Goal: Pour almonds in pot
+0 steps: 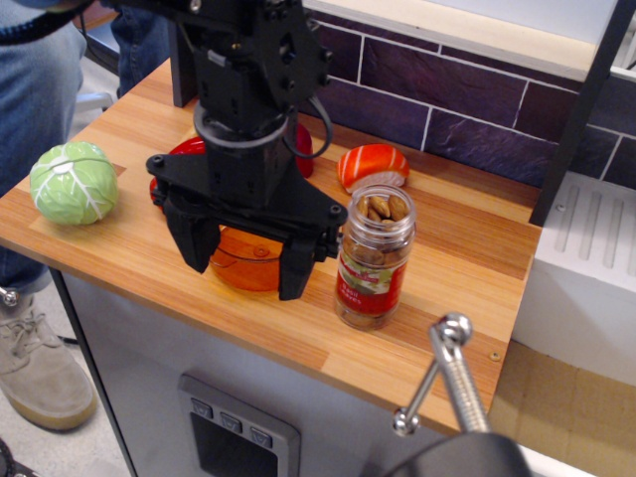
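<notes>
The almonds [383,211] are small brown nuts in a clear plastic jar with a red label [373,260], standing upright near the counter's front edge. The translucent orange pot [246,260] sits on the wood to the jar's left, largely hidden behind my gripper. My black gripper [244,260] hangs in front of the pot with its two fingers spread apart and nothing between them. The jar stands just to the right of the right finger [296,268], apart from it.
A green cabbage toy [73,182] lies at the counter's left end. An orange-and-white toy [373,166] lies behind the jar, red items [189,149] behind my arm. A person stands at the left. A metal clamp [452,373] sticks up at front right.
</notes>
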You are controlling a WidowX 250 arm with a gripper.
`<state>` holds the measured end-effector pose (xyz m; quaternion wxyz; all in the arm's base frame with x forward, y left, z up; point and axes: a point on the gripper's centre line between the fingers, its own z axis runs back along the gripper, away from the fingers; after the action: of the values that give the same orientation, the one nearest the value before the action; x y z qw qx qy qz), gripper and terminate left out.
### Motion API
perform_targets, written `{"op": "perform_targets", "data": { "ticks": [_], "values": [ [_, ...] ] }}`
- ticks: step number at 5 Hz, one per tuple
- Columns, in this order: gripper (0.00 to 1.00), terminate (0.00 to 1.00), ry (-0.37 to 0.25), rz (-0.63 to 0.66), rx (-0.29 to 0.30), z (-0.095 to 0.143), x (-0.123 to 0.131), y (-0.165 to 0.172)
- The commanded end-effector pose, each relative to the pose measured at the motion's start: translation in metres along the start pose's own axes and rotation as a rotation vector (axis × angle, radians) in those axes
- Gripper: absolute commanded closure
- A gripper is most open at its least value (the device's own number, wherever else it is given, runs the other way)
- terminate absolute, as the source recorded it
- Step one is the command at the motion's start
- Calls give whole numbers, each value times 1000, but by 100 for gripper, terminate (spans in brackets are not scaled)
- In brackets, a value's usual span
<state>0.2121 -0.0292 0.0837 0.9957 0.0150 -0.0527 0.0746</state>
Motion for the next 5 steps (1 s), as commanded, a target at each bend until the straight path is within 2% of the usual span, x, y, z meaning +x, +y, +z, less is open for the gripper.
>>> {"op": "perform_targets", "data": {
  "ticks": [1, 2, 3, 4, 5],
  "values": [
    [0, 0, 0, 0, 0, 0, 0, 0],
    [0, 0, -18, -187, 43, 16, 4, -23],
    [0, 0, 15, -448, 88, 25, 7, -48],
    [0, 0, 15, -708, 177, 40, 12, -71],
    [0, 0, 147, -982, 336, 40, 23, -102]
  ]
}}
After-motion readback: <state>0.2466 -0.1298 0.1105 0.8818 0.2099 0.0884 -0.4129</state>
